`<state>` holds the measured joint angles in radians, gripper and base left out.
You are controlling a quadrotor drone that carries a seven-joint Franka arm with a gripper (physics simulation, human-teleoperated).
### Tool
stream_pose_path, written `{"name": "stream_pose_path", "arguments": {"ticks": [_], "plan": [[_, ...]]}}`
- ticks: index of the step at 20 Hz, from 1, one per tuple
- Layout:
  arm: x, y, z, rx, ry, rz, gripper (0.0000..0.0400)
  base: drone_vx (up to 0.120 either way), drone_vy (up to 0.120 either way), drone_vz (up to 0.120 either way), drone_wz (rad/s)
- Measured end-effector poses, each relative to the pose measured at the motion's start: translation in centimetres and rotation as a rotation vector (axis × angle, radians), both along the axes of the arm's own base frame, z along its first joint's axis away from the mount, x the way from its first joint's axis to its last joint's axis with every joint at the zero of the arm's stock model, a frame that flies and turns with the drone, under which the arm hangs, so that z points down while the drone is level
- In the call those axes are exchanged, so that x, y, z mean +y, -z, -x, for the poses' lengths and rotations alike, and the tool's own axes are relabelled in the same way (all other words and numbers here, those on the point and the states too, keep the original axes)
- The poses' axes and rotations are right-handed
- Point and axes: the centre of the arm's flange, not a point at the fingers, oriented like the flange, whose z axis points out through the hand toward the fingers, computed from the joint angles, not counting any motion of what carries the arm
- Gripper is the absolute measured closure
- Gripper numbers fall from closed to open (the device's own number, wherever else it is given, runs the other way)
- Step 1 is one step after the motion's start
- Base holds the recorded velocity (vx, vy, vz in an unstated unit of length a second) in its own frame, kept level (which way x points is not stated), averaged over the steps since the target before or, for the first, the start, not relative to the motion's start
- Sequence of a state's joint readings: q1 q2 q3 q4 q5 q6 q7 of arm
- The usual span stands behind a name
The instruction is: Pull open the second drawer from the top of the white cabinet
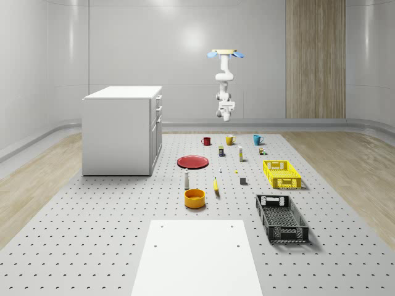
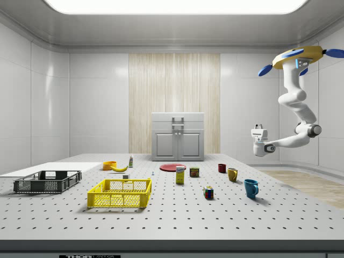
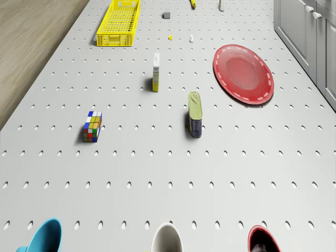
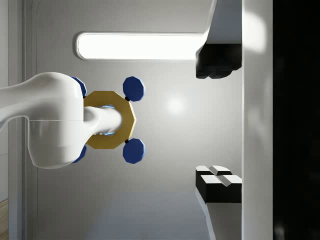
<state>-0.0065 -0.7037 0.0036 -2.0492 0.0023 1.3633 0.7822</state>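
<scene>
— Well, what do we see from the whole-scene view?
— We see our drone hovering high beyond the far edge of the table, past the row of mugs, with the arm hanging down and the tool in the air. The white cabinet stands on the table at that view's left, well apart from the tool.

— And from the side?
— We find the drone at the side view's right, the arm folded, the tool pointing upward. The cabinet sits at the table's far end — its drawers look shut.

— The drone view?
— We look down on a red plate, a puzzle cube and a yellow crate; the cabinet's front lies beside the plate.

— The wrist view?
— Both fingers stand wide apart — the tool holds nothing and faces the ceiling.
</scene>
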Motion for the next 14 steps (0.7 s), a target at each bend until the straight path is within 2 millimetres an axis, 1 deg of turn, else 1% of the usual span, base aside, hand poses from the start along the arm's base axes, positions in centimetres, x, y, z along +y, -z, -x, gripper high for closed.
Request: {"name": "stream_pose_path", "arguments": {"ticks": [2,4,5,7,9,11,14], "plan": [[0.0,-0.12,0.0,-0.002,0.0,0.0,0.0232,0.12,-0.12,0.0,0.0],[0.0,-0.2,0.01,-0.003,0.0,0.0,0.0259,0.12,-0.12,0.0,0.0],[0.0,-0.23,0.01,-0.004,0.0,0.0,0.0252,0.12,-0.12,0.0,0.0],[0.0,-0.27,0.02,-0.005,0.0,0.0,0.0192,0.12,-0.12,0.0,0.0],[0.01,-0.29,0.04,-0.007,0.0,0.0,0.0156,0.12,-0.12,0.0,0.0],[0.01,-0.3,0.05,-0.008,0.0,0.001,0.0134,0.12,-0.12,0.0,0.0],[0.01,-0.32,0.07,-0.011,0.0,0.001,0.0116,0.12,-0.12,0.0,0.0]]}}
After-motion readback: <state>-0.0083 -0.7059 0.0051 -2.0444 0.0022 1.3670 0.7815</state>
